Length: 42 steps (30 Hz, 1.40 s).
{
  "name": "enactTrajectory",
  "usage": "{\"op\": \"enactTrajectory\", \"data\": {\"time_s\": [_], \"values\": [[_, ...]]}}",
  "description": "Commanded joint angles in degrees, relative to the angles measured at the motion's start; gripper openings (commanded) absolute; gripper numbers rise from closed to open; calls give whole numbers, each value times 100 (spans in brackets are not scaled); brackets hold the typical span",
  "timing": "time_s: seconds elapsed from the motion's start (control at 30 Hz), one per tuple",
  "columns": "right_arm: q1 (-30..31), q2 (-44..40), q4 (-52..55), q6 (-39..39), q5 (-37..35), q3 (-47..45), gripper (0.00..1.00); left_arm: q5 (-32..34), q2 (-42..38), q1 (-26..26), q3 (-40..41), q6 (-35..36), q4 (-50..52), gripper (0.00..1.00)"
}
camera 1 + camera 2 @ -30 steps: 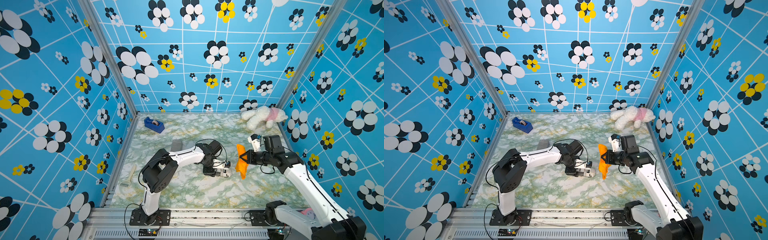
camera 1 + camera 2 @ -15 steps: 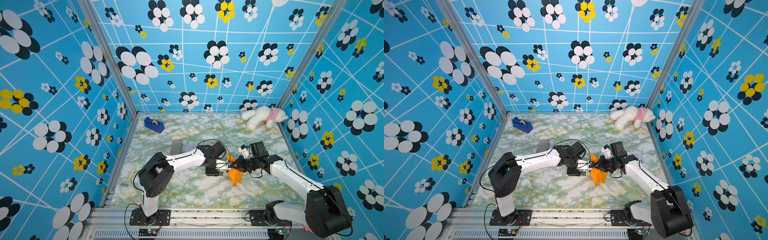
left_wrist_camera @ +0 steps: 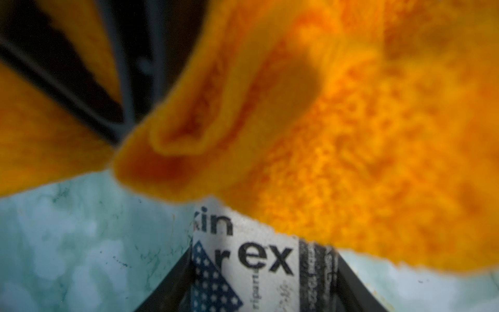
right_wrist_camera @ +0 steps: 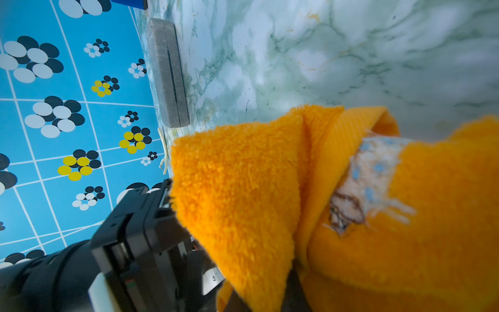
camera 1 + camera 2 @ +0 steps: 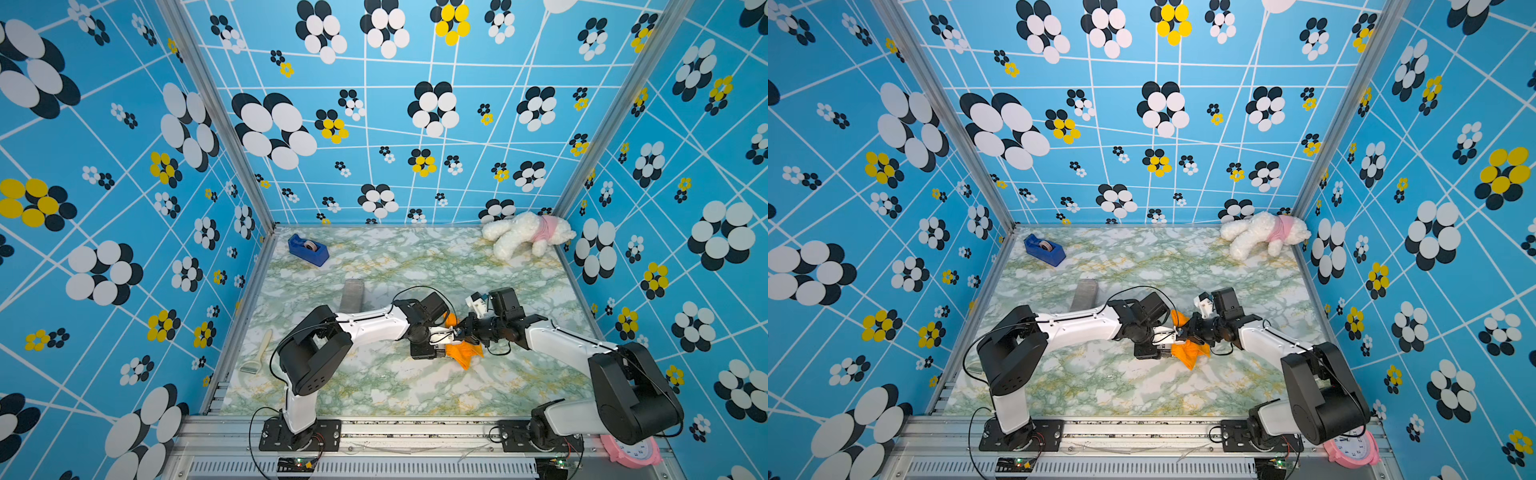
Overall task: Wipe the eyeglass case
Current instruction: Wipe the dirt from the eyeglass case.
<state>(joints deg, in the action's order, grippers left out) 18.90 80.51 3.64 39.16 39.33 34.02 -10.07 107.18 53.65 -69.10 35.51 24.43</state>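
while both top views show a white sliver, the printed case [image 3: 243, 259] is seen by the left wrist, clamped in the left gripper [image 5: 445, 337] mid-table and overlapped by the cloth [image 5: 469, 355] pinched in the right gripper [image 5: 459, 332]. a grey box [image 5: 352, 294] lies behind the left arm [image 5: 370, 326]; open table [image 5: 395, 386] is left in front.

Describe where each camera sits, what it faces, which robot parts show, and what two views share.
Top views: high at the front, looking down on the marble table; left arm and right arm show.
Left wrist: on the left arm, facing orange cloth and a white printed item; own dark fingers show.
Right wrist: on the right arm, facing orange cloth and grey case; left arm shows.
Shared: both wrist views show the orange cloth.
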Motion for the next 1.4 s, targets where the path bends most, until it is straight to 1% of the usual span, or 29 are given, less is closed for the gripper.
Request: {"op": "enactTrajectory", "data": {"time_s": [0.0, 0.2, 0.3, 0.47, 0.53, 0.6, 0.67, 0.73, 0.77, 0.87, 1.0, 1.1, 1.17, 1.27, 1.37], "values": [[185, -245, -103, 121, 297, -164, 0, -97, -128, -30, 42, -331, -1520, 20], [315, -324, -429, 343, 471, -295, 0, 12, -132, -78, 204, -561, -2190, 22], [437, -224, -624, 433, 481, -314, 0, -3, -127, -73, 162, -628, -2291, 22], [449, -71, -886, 436, 555, -391, 0, 4, -128, -96, 150, -695, -2355, 20], [324, -255, -432, 136, 475, -331, 0, 38, -137, -117, 160, -696, -2335, 19], [-49, -585, 256, -268, 312, -270, 0, 63, -225, -126, 235, -685, -2339, 19], [-552, -949, 1183, -851, 166, -116, 0, 109, -314, -140, 311, -647, -2347, 19], [-633, -1129, 1935, -1341, -131, 161, 0, 136, -355, -141, 314, -592, -2299, 19], [-634, -1157, 2046, -1394, -125, 235, 0, 145, -355, -143, 298, -568, -2264, 19], [-527, -1110, 1648, -993, 238, 200, 0, 147, -317, -138, 176, -545, -2223, 19], [45, -975, 936, -387, 172, 134, 0, 254, -175, -74, -72, -506, -2137, 19], [193, -824, 166, 180, 352, -69, 0, 302, -132, -30, -173, -494, -2127, 19], [189, -780, 178, 110, 278, -114, 0, 314, -155, -30, -161, -510, -2172, 19], [65, -846, 914, -448, -17, 49, 0, 346, -204, -25, -128, -486, -2118, 19], [-512, -1108, 1567, -885, -87, 158, 0, 394, -356, -21, 27, -444, -2156, 18]]}}
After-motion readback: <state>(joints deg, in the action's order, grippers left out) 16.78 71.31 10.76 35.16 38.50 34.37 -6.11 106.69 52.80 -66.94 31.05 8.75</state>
